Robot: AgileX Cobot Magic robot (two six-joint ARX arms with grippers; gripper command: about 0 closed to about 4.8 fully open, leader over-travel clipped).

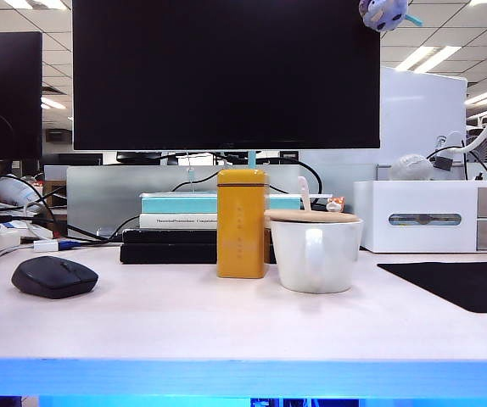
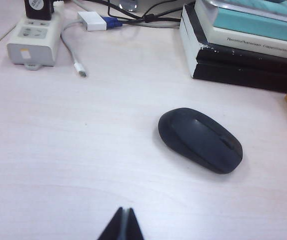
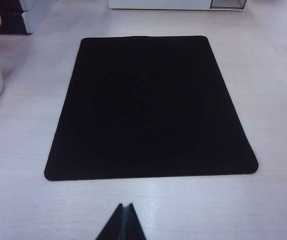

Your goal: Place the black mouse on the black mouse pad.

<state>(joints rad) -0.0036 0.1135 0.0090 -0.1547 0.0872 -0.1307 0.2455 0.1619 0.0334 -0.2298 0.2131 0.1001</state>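
The black mouse pad [image 3: 151, 107] lies flat and bare on the right of the desk, waiting below my right gripper [image 3: 125, 207], whose jaws are pressed together and empty. The black mouse [image 2: 200, 140] sits well apart on the left, near the stacked books [image 2: 243, 45]; my left gripper [image 2: 123, 212], likewise closed and empty, hovers short of it.

Black mouse [image 2: 200, 139] desk left; black mouse pad [image 3: 151, 107] far right, flat.
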